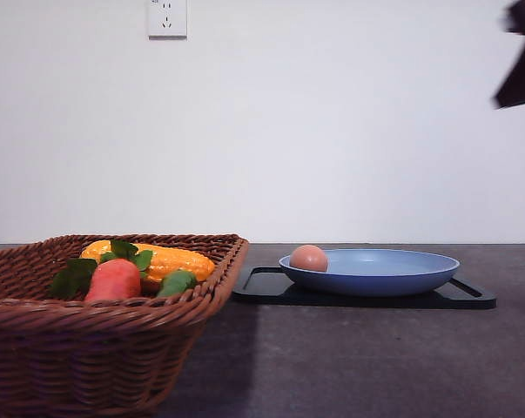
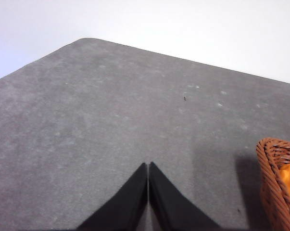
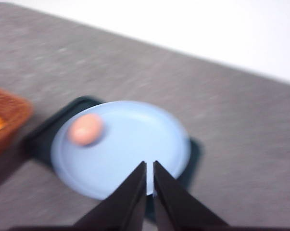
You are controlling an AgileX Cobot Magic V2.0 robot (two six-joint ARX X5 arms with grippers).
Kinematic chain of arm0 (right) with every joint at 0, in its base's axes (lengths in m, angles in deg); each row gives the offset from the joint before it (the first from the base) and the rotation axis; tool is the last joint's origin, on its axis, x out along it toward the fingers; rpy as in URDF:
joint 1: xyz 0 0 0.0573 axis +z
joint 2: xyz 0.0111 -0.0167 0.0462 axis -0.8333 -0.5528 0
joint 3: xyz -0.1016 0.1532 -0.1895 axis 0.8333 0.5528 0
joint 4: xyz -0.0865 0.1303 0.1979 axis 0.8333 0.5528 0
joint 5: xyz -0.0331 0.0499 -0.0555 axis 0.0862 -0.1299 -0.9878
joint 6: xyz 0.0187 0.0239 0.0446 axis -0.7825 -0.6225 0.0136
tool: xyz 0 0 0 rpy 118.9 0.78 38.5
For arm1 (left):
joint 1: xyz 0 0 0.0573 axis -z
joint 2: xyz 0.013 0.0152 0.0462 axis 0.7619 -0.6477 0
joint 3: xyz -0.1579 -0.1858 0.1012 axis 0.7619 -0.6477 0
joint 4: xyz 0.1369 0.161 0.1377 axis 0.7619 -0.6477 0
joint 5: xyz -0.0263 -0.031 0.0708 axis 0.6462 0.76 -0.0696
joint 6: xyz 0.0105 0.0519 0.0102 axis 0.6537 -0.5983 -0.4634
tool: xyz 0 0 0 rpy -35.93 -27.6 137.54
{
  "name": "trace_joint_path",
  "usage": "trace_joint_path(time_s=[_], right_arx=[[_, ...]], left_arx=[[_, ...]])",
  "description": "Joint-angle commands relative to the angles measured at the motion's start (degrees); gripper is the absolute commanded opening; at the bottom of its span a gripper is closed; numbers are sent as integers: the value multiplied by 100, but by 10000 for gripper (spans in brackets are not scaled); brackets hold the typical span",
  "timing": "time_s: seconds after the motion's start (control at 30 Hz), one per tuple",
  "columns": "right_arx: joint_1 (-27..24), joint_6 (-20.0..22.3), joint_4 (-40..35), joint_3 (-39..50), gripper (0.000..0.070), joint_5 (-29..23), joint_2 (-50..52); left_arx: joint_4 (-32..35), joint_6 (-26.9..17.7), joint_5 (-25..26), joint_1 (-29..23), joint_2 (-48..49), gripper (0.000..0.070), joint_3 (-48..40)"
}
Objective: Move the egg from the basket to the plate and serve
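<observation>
Right gripper point(image 3: 149, 166) jaws closed, empty, above the plate point(image 3: 135, 159); left gripper point(image 2: 148, 167) closed over bare table point(image 2: 111, 110). Egg point(image 1: 308, 258) lies in the plate near its basket-side rim, on the black tray point(image 1: 462, 298). Serving remains, likely: grip the tray handles, lift level so the egg doesn't roll.

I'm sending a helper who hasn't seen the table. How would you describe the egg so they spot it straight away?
Find the black tray on the dark table; a light blue plate sits on it. The egg lies on that plate, near the edge closest to the basket. It is small, smooth and pinkish-brown, without leaves, unlike the basket's vegetables.
</observation>
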Motion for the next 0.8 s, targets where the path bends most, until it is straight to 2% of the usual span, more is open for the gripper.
trace_joint_path(time_s=[0.0,0.17,0.3,0.5,0.7,0.77], right_arx=[[-226,213,-43,233,0,198,264],[-1205,29,-50,972,0,812,1475],[-1709,29,-48,1450,0,1250,2248],[-1950,-66,-20,1936,0,1443,2915],[-1989,-100,-22,2203,0,1443,3093],[-1991,-96,218,2216,0,1431,3153]], left_arx=[[-24,9,4,-4,11,0,-155],[-24,9,4,-4,11,0,-155],[-24,11,4,-4,11,0,-155],[-24,11,4,-4,11,0,-155],[-24,9,4,-4,11,0,-155],[-24,9,4,-4,11,0,-155]])
